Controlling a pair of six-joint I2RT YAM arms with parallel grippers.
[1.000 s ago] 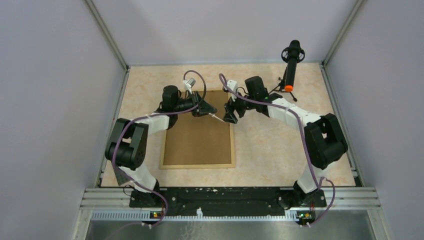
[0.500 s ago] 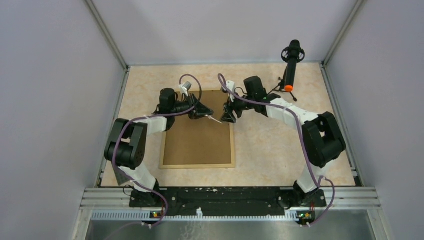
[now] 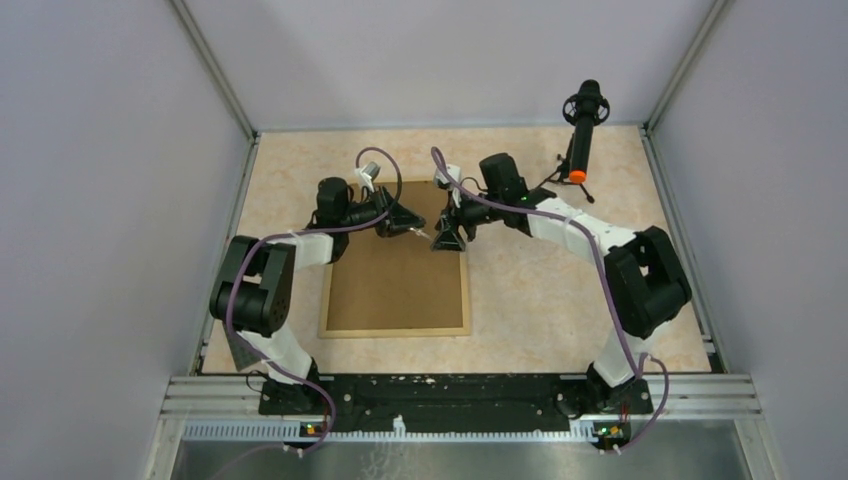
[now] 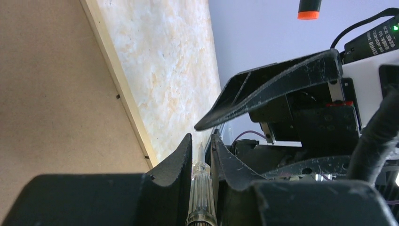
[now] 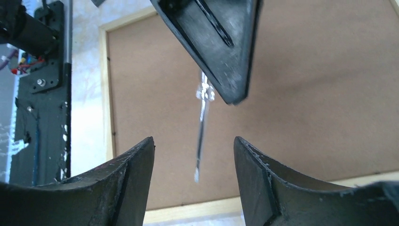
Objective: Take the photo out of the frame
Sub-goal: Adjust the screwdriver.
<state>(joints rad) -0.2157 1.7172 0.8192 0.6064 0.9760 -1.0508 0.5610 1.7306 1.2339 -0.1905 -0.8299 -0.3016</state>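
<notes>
The frame [image 3: 398, 280] lay back-up mid-surface [image 3: 560, 300], brown board showing. Over its 12 o'clock end the left fingers [image 3: 408, 226] were clamped on a small screwdriver [image 4: 199, 197]. The right fingers [image 3: 446, 240], at their 3 o'clock, stood apart facing its tip.

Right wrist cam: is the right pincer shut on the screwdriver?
No, the right pincer stands open, its fingers well apart on either side of the screwdriver without touching it.

Grey walls [image 3: 100, 200], beige marbled tabletop [image 3: 560, 300]
</notes>
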